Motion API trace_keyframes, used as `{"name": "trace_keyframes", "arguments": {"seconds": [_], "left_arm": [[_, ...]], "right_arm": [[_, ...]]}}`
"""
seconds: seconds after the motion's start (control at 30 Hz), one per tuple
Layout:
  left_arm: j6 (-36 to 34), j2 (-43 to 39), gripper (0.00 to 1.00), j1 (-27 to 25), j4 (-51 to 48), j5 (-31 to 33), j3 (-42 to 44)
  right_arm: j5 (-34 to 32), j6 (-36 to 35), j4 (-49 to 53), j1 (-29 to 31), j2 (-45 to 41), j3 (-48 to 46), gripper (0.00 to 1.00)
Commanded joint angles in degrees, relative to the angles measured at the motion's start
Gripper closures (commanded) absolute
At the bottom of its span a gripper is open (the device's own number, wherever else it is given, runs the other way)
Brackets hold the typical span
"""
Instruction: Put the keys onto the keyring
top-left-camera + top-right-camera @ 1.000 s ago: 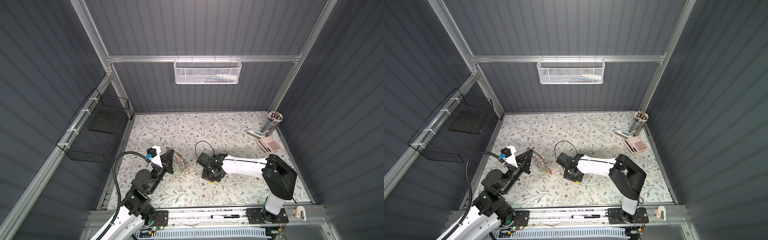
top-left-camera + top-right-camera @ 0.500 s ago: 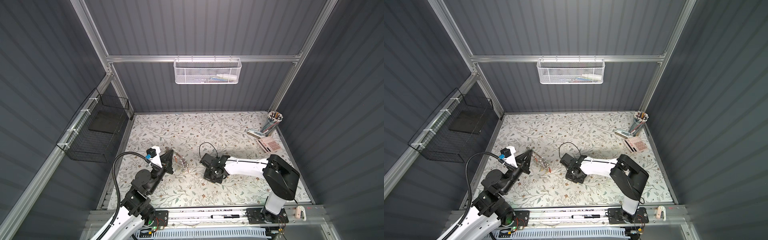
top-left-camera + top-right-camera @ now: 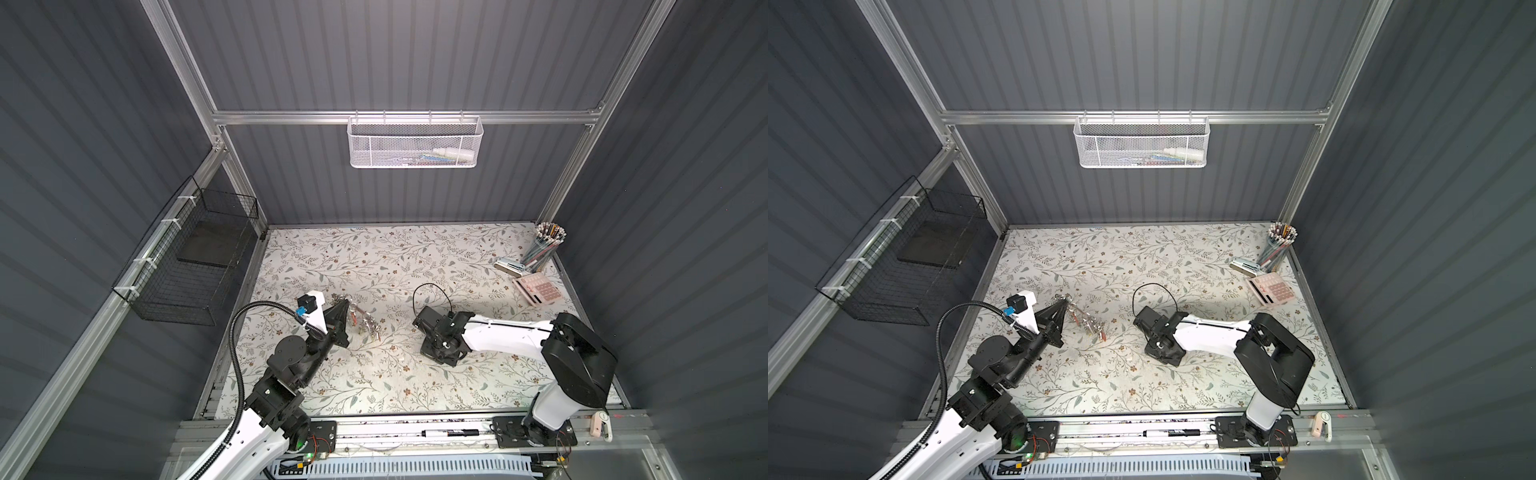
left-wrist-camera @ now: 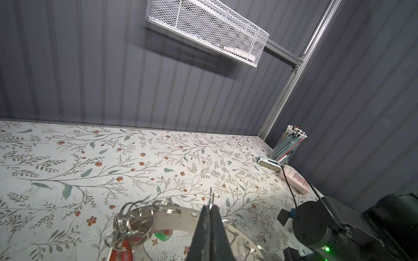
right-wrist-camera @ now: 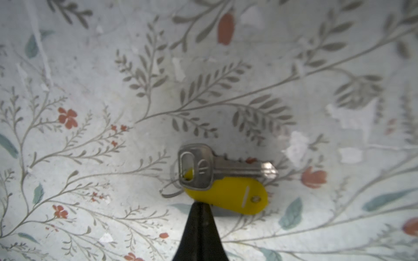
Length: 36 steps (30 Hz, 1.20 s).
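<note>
My left gripper [image 4: 211, 206] is shut on a small split ring that hangs on the keyring [image 4: 174, 219], a flat grey hoop held well above the mat. Keys with a red tag [image 4: 122, 250] and a green tag [image 4: 161, 236] hang from it. In both top views the left gripper [image 3: 345, 304] [image 3: 1064, 303] holds the keyring [image 3: 365, 323] [image 3: 1088, 322] left of centre. My right gripper [image 5: 200, 204] is shut and points down, tips at the edge of the yellow tag [image 5: 235, 194] of a silver key [image 5: 217, 168] lying flat. In the top views the right gripper [image 3: 441, 356] hides that key.
A pencil cup [image 3: 546, 245], a white stapler-like item [image 3: 510, 266] and a pink calculator [image 3: 538, 291] stand at the back right. A black wire basket [image 3: 195, 266] hangs on the left wall, a white mesh basket [image 3: 415, 141] on the back wall. A black cable loop [image 3: 430, 297] rises behind the right wrist.
The right gripper has slid a little to the right over the mat, still shut. The left gripper has stayed nearly still with the keyring.
</note>
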State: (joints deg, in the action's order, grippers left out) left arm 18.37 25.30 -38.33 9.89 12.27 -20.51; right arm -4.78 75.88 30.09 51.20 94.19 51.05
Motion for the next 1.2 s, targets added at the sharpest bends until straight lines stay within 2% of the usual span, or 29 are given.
{"name": "trace_keyframes", "arguments": {"seconds": [0.0,0.17,0.3,0.4,0.57,0.67,0.9,1.17], "left_arm": [[-0.6,-0.6,1.00,-0.2,4.4,0.8,-1.2],[-0.4,-0.5,1.00,-0.3,4.5,0.6,-1.4],[-0.4,-0.9,1.00,-0.3,3.7,0.6,-1.6],[0.1,-1.5,1.00,-0.3,3.6,0.9,-1.3],[0.3,-2.0,1.00,-0.2,2.9,0.9,-1.2],[0.2,-2.3,1.00,-0.3,2.4,1.0,-1.5],[-0.2,-3.2,1.00,-0.3,0.6,1.9,-2.2],[-0.4,-3.0,1.00,-0.3,1.1,2.0,-2.0]], "right_arm": [[-3.7,0.2,5.6,-1.5,0.9,-3.9,1.00],[-5.9,-1.0,7.1,-2.1,-0.1,-3.4,1.00],[-13.3,-2.5,13.9,1.4,-1.7,2.2,0.98],[-16.1,-5.2,13.4,3.7,-3.0,4.0,0.88],[-15.2,-10.5,9.5,4.6,-1.1,5.9,0.66],[-14.8,-11.0,8.9,5.0,1.3,7.8,0.58],[-14.7,-10.7,9.9,5.3,6.9,11.7,0.61],[-15.6,-9.1,12.0,5.2,9.6,12.5,0.74]]}}
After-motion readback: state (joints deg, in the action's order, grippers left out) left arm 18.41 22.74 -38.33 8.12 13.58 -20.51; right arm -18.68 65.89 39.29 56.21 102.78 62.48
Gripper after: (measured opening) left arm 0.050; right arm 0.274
